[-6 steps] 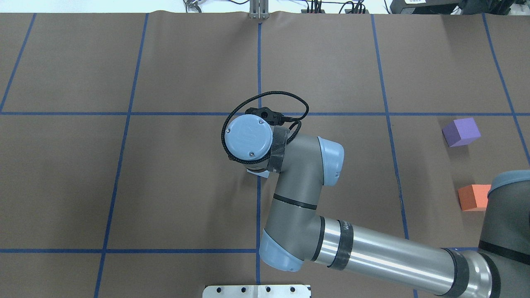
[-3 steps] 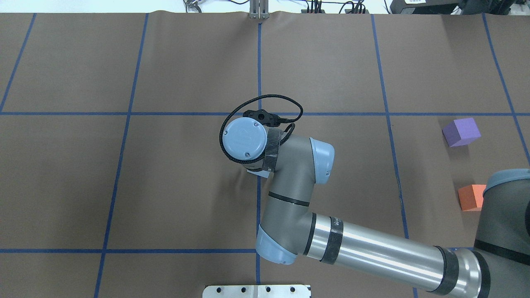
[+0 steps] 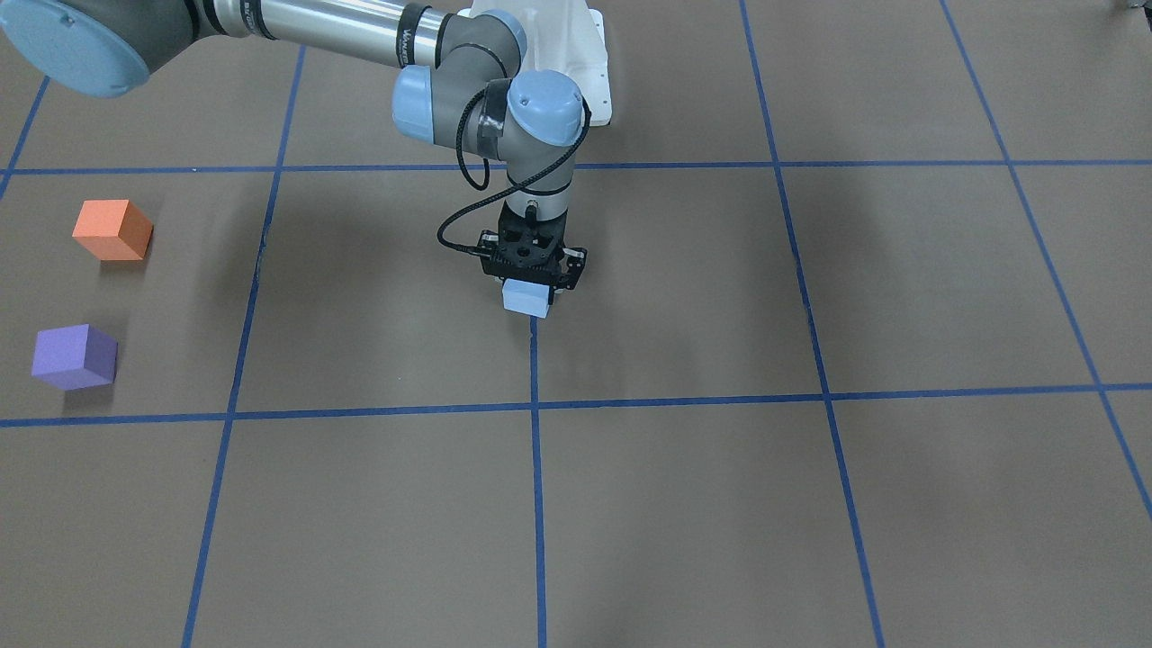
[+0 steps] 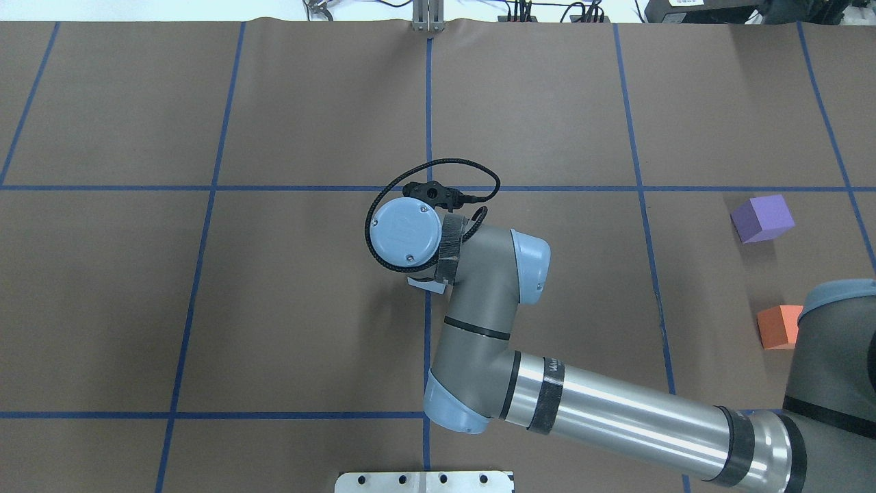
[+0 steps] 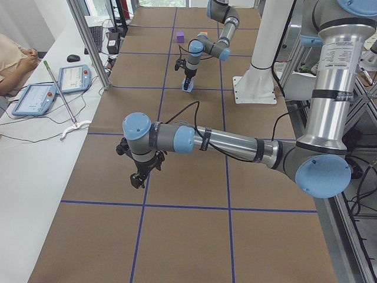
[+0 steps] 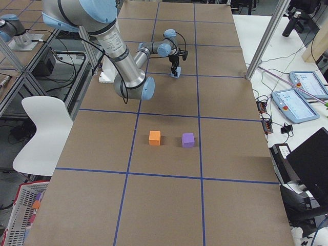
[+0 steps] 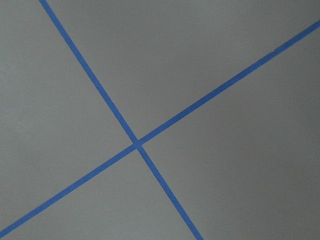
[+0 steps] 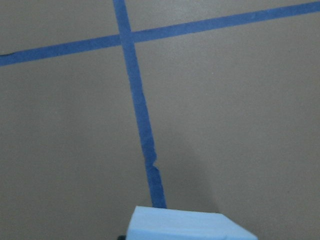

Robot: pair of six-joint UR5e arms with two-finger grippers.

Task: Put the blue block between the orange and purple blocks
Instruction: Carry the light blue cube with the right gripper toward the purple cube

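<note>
At centre of the front-facing view, on the brown paper-covered table (image 3: 810, 504), we note the right gripper (image 3: 530, 284) straddling the pale blue foam block (image 3: 527, 299), which sits on the tape line. We cannot tell its grip. The orange foam block (image 3: 111, 229) and purple foam block (image 3: 74, 357) lie at far left, apart. The left gripper (image 5: 138, 177) is empty; we cannot tell whether it is open or closed.

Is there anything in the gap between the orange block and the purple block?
No. In the exterior right view, only bare brown paper lies between the orange foam cube and the purple foam cube; they stand apart.
</note>
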